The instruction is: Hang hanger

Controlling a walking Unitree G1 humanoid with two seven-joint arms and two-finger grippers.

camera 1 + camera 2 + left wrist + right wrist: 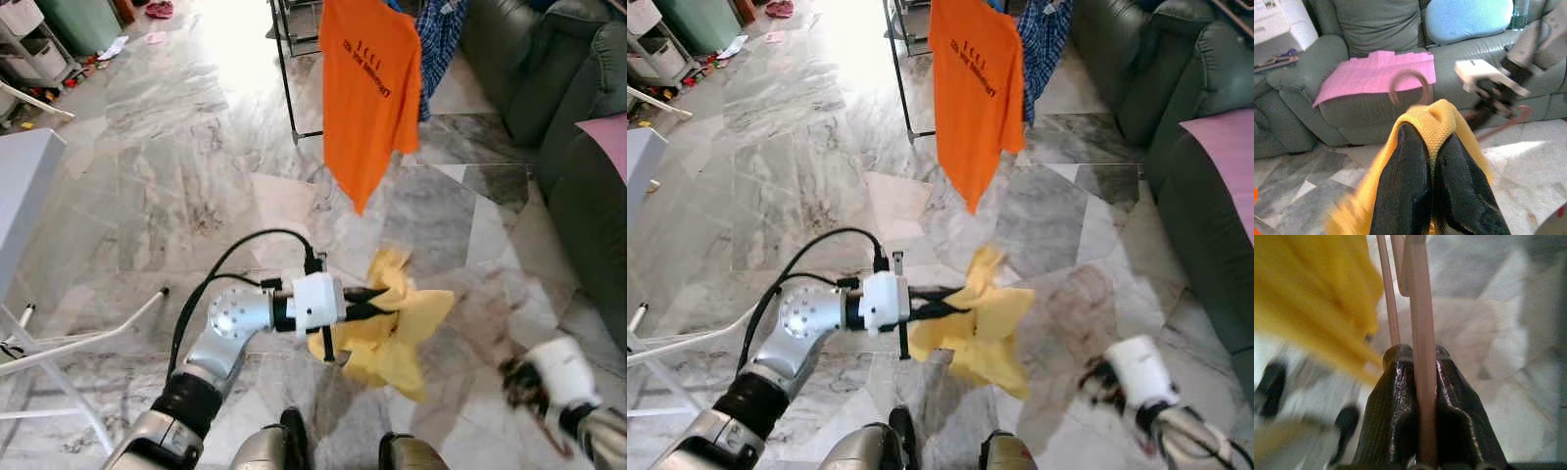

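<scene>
- Yellow garment (392,328) is pinched between closed fingers of left gripper (1434,161).
- Pink hanger (1422,357) is clamped by right gripper (1422,382), blurred, well apart from orange shirt (370,88).

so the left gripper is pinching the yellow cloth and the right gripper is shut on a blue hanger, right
Not quite: the hanger is pink, not blue, as the right wrist view shows, with the right gripper shut on its bar. The rest holds: the left gripper is pinching the yellow cloth.
</scene>
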